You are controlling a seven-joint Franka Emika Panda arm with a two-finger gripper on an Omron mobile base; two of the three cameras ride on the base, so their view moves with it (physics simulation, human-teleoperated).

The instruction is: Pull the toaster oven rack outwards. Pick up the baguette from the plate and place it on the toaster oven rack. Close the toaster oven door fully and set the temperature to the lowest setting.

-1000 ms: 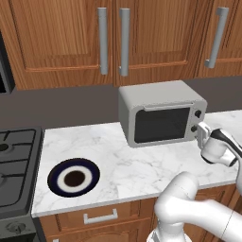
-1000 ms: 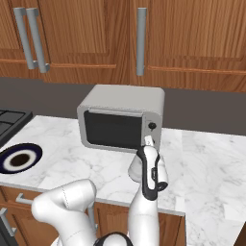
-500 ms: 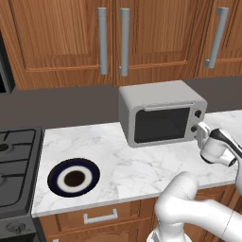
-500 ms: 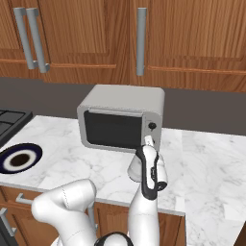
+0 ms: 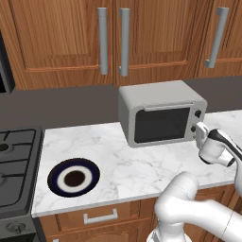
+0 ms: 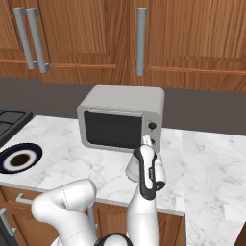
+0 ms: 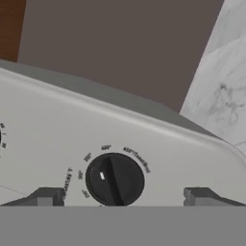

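The end effector [image 7: 120,194], spread wide, flanks a dark knob [image 7: 114,179] on the toaster oven [image 5: 160,113]; door closed.

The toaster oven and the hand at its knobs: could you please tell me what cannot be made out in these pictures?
- Rack and baguette: behind the shut door's dark glass, both base views; nothing inside can be told.
- Knob labels, hand view: blurred, too small to read.
- Second knob, hand view: cut off by the left edge.
- Hand fingertips: cropped at the bottom; contact with the knob cannot be told.
- Plate, right base view: cut by the left edge.
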